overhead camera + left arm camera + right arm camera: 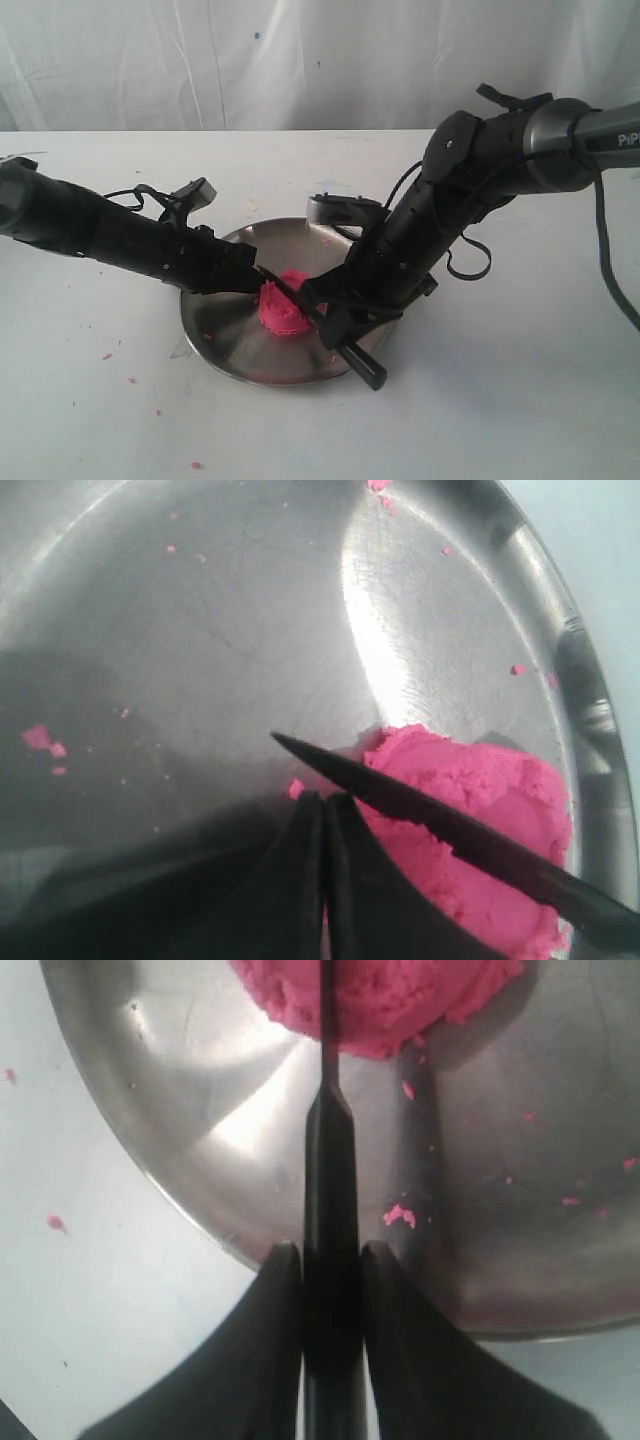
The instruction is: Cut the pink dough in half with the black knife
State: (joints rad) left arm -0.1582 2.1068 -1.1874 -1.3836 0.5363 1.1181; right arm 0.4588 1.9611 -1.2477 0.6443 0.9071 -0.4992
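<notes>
Right gripper (330, 1260): I had it clamped on the knife (330, 1220), one finger on each side of the handle; in the exterior view the handle's butt stuck out below the gripper (335, 320), over the plate's near rim.
Knife: in my exterior view the blade ran up and left from the right gripper across the dough (285, 305). In the left wrist view the blade (450, 825) lay across the dough (480, 810), its point past the lump's edge and over bare steel.
Dough: it sat as one bright pink lump near the middle of the plate (240, 350). Whether the blade had bitten in, I could not tell.
Left gripper (325, 805): its fingers were pressed together with nothing between them, tips just beside the dough and under the blade's forward part.
Plate: round steel, on the white table (500, 420).
Crumbs: small pink crumbs (400, 1216) dotted the plate, and a few lay on the table.
</notes>
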